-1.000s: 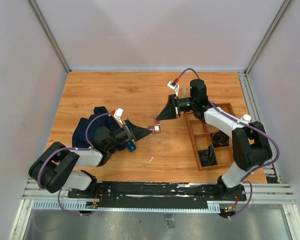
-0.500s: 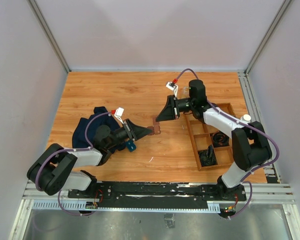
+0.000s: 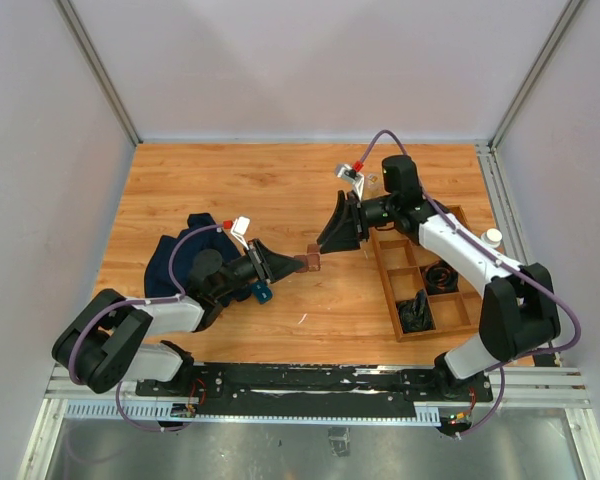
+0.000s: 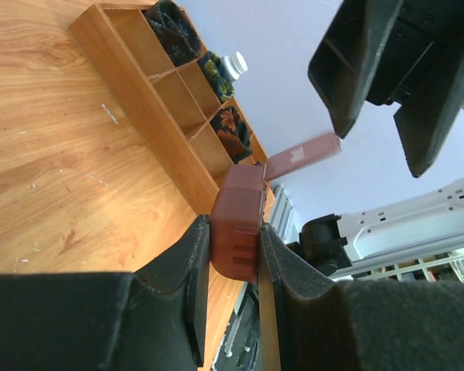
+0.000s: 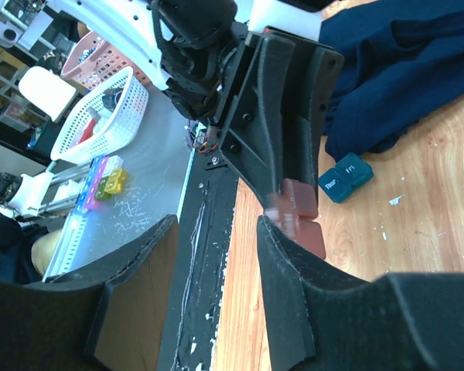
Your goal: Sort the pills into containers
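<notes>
Clamped on the small reddish-brown container (image 4: 238, 224) above the middle of the surface (image 3: 230, 190), the left hand (image 3: 297, 263) should hold it level while the right hand (image 3: 328, 243), jaws apart at its 1 o'clock, eases the half-raised lid (image 4: 303, 152) fully back without tugging.

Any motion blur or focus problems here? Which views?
Left wrist: the lid of the box is motion-smeared, while the box itself sits sharp in the left pincer. Right wrist: the box is partly smeared beside the right pincer. Top external: sharp, evenly lit.
</notes>
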Robot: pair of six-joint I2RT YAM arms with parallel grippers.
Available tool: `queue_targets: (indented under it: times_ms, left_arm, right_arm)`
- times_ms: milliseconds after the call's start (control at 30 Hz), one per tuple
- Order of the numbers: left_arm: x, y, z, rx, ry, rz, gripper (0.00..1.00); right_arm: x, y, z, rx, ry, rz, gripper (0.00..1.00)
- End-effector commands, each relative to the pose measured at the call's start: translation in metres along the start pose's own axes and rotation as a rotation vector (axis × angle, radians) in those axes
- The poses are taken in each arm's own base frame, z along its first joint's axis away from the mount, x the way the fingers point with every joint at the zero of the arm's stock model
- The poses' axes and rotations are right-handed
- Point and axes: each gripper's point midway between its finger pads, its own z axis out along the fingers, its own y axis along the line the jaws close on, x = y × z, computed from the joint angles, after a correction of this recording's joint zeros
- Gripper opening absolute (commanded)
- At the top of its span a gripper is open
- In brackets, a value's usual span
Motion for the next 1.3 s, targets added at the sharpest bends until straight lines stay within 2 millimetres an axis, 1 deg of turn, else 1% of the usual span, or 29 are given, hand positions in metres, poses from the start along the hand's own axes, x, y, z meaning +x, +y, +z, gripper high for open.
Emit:
queue_targets:
  times_ms: [0, 167, 233, 333, 400, 467, 567, 600, 700, 767, 833, 900, 1033, 1200, 1267]
  left_arm:
    - [-0.006, -0.013, 0.004, 0.049, -0.004, 0.054, 0.0]
    - [-0.005, -0.018, 0.003, 0.069, 0.001, 0.068, 0.0]
    - [-0.004, -0.019, 0.002, 0.073, 0.005, 0.076, 0.0]
    - [-0.002, -0.018, 0.002, 0.075, 0.02, 0.084, 0.0]
    - [0.001, -0.018, 0.001, 0.079, 0.031, 0.091, 0.0]
    - [0.004, -0.017, 0.0, 0.083, 0.044, 0.103, 0.0]
    - [0.007, -0.017, 0.001, 0.092, 0.064, 0.118, 0.0]
    - [0.008, -0.017, 0.001, 0.093, 0.067, 0.12, 0.0]
    - [0.01, -0.016, 0.001, 0.095, 0.079, 0.124, 0.0]
    - [0.013, -0.017, 0.001, 0.101, 0.087, 0.127, 0.0]
    - [0.015, -0.018, 0.003, 0.107, 0.096, 0.13, 0.0]
    - [0.016, -0.018, 0.004, 0.108, 0.102, 0.129, 0.0]
    - [0.015, -0.015, 0.005, 0.094, 0.096, 0.12, 0.0]
    - [0.012, -0.013, 0.007, 0.076, 0.078, 0.113, 0.0]
    - [0.011, -0.014, 0.007, 0.082, 0.075, 0.116, 0.0]
  right_arm:
    - [0.001, 0.02, 0.005, -0.057, 0.022, -0.075, 0.46]
    - [0.009, 0.02, 0.01, -0.062, 0.044, -0.069, 0.44]
    - [0.012, 0.023, 0.011, -0.074, 0.055, -0.077, 0.43]
    - [0.003, 0.033, 0.007, -0.091, 0.043, -0.11, 0.4]
    - [-0.004, 0.034, 0.002, -0.057, 0.03, -0.129, 0.31]
    - [-0.011, 0.023, -0.005, 0.032, 0.015, -0.129, 0.18]
    - [-0.015, 0.002, -0.016, 0.161, -0.001, -0.116, 0.02]
    - [-0.015, -0.009, -0.018, 0.229, -0.005, -0.11, 0.01]
    - [-0.008, -0.033, -0.023, 0.341, -0.006, -0.083, 0.01]
    - [-0.001, -0.044, -0.023, 0.37, 0.011, -0.064, 0.01]
    - [0.006, -0.048, -0.019, 0.366, 0.04, -0.061, 0.01]
    - [0.011, -0.044, -0.012, 0.343, 0.071, -0.081, 0.01]
    - [0.019, -0.027, 0.0, 0.265, 0.127, -0.172, 0.0]
    - [0.032, -0.009, 0.001, 0.215, 0.171, -0.244, 0.01]
    - [0.04, -0.007, 0.001, 0.214, 0.184, -0.252, 0.01]
